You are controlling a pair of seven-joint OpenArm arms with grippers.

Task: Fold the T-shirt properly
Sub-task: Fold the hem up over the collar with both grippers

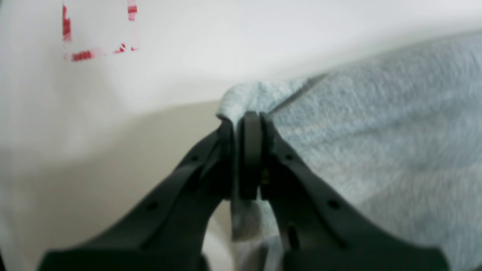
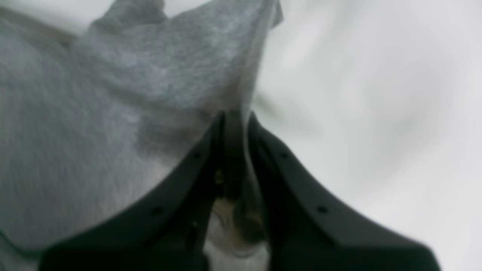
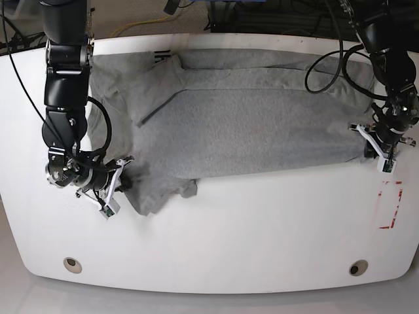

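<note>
The heather-grey T-shirt [image 3: 242,124] lies spread across the far half of the white table, with a strip of black lettering [image 3: 162,56] at its far left edge. My left gripper [image 3: 368,148] is at the shirt's right edge, shut on a bunched corner of the T-shirt [image 1: 244,101]. My right gripper [image 3: 124,171] is at the shirt's near left corner, shut on a fold of the T-shirt [image 2: 211,75]. Both wrist views are blurred. A small flap of cloth [image 3: 186,190] hangs out at the near edge.
The white table [image 3: 249,242] has a red dashed rectangle [image 3: 390,204] marked near its right edge, also in the left wrist view [image 1: 94,34]. Two round holes [image 3: 72,264] [image 3: 357,267] sit near the front edge. Cables [image 3: 327,65] loop over the shirt's far right part.
</note>
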